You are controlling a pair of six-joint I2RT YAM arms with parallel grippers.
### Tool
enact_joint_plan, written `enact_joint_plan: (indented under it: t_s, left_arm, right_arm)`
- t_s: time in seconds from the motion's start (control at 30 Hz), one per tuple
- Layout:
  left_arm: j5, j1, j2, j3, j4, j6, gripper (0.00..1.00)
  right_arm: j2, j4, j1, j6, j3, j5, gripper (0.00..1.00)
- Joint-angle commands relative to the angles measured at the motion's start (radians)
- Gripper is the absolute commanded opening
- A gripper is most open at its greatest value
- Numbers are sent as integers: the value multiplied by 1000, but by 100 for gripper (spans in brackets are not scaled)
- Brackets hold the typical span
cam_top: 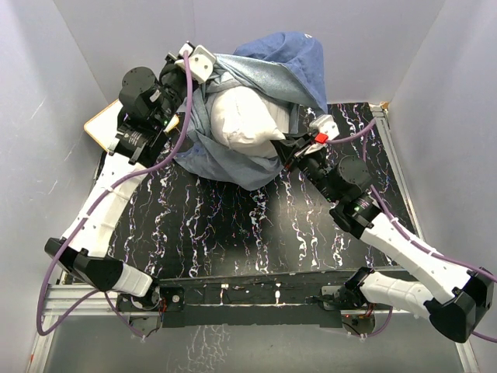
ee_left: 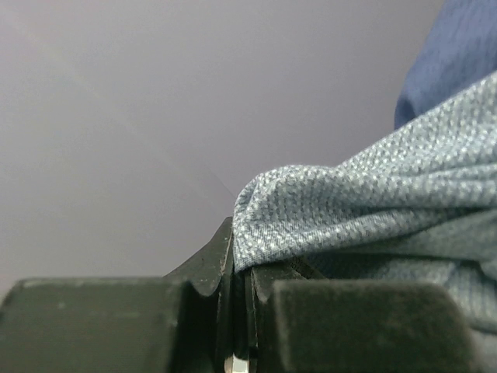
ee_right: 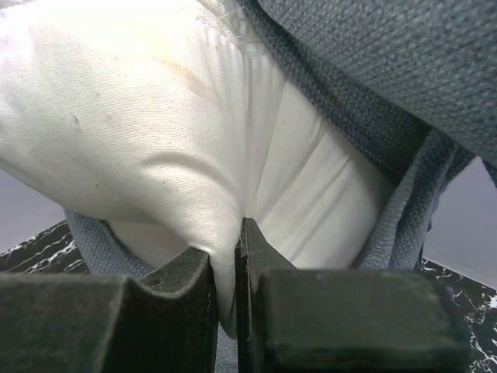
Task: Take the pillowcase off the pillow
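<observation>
Left claw [ee_left: 239, 268] is pinched narrow on a fold of the pillowcase [ee_left: 373, 202], raised near the back wall [cam_top: 116, 31]. Right claw [ee_right: 225, 260] clamps the pillow [ee_right: 140, 116], which bulges partly out of the cover's mouth at the desk's [cam_top: 233, 225] far edge.

The pillow [cam_top: 245, 116] bulges from the pillowcase [cam_top: 287, 62]; left pincer [cam_top: 211, 67] holds its cloth, right pincer [cam_top: 286, 144] seemingly pinches the pillow.
</observation>
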Motion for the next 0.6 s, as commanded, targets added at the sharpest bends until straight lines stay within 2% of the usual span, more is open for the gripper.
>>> enact_joint_plan:
  t_s: [0.0,0.13,0.2,0.23,0.27,0.4,0.43,0.47,0.57]
  left_arm:
    - [-3,68,-81,-85,100,-131,0]
    - [127,69,-82,-148,117,-222,0]
    - [203,68,-57,-125,50,-243,3]
    - [235,68,-41,-109,14,-265,17]
    - [251,69,-23,-96,-11,-292,37]
    - [226,76,17,-74,-95,-338,87]
    - [227,88,10,-85,-105,-341,94]
    - [240,108,-5,-104,-106,-345,97]
    - [324,184,-74,-182,-84,-361,97]
  right_arm:
    - [-44,-66,-14,56,114,-53,8]
    - [-7,-72,-31,172,232,-207,8]
    - [44,-76,-74,272,315,-291,8]
    - [76,-77,-102,323,357,-329,8]
    - [108,-74,-130,366,397,-356,8]
    - [209,-49,-203,453,555,-369,8]
    - [227,-53,-216,457,583,-345,8]
    - [240,-58,-226,458,609,-307,8]
    - [279,-124,-241,410,675,-188,8]
